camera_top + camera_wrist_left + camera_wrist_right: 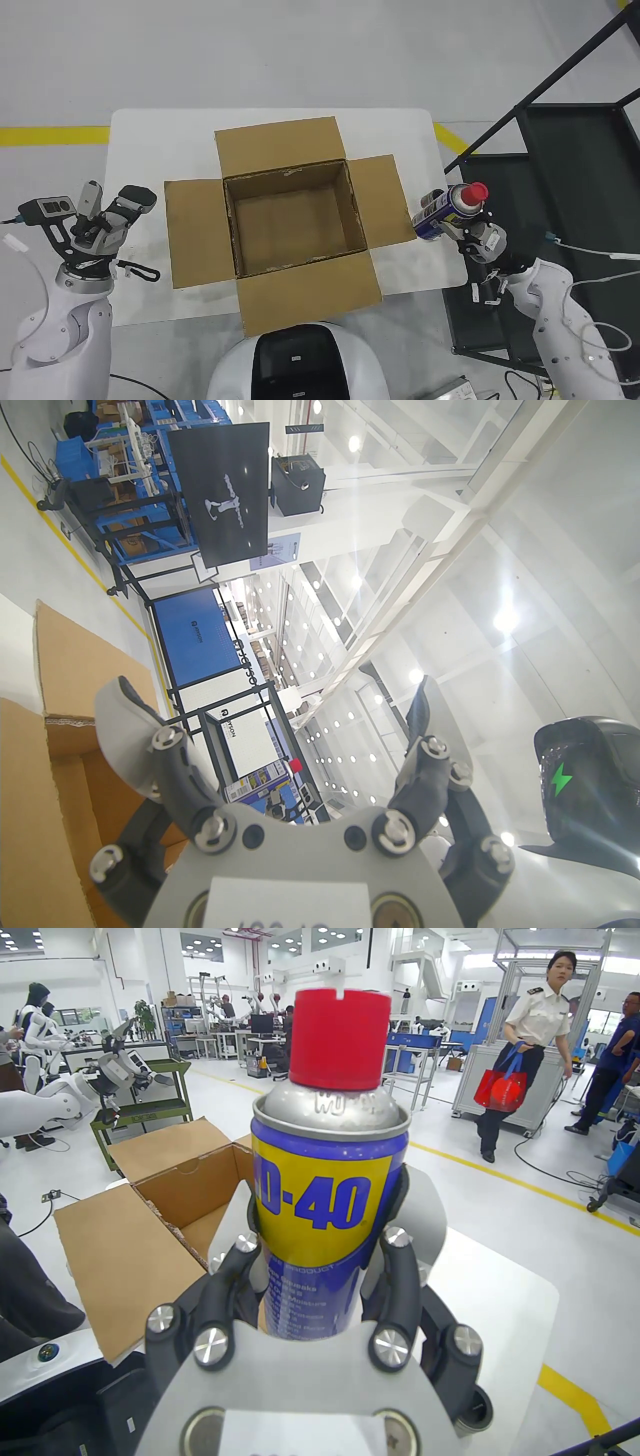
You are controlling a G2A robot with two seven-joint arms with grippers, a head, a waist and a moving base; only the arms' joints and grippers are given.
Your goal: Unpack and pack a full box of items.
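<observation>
An open cardboard box (292, 219) stands in the middle of the white table (150, 150), its four flaps spread flat and its inside bare. My right gripper (452, 221) hangs past the table's right edge, shut on a blue and yellow spray can (448, 207) with a red cap (341, 1038); the can (320, 1228) stands upright between the fingers. My left gripper (133, 200) is held open at the table's left edge, pointing up and away, nothing between its fingers (120, 720). The box (150, 1228) lies to the left of the can.
A dark metal rack (560, 190) stands close to the right of the table, right behind the raised can. A yellow floor line (50, 135) runs past the table's far side. Bare tabletop borders the box on its left and far sides.
</observation>
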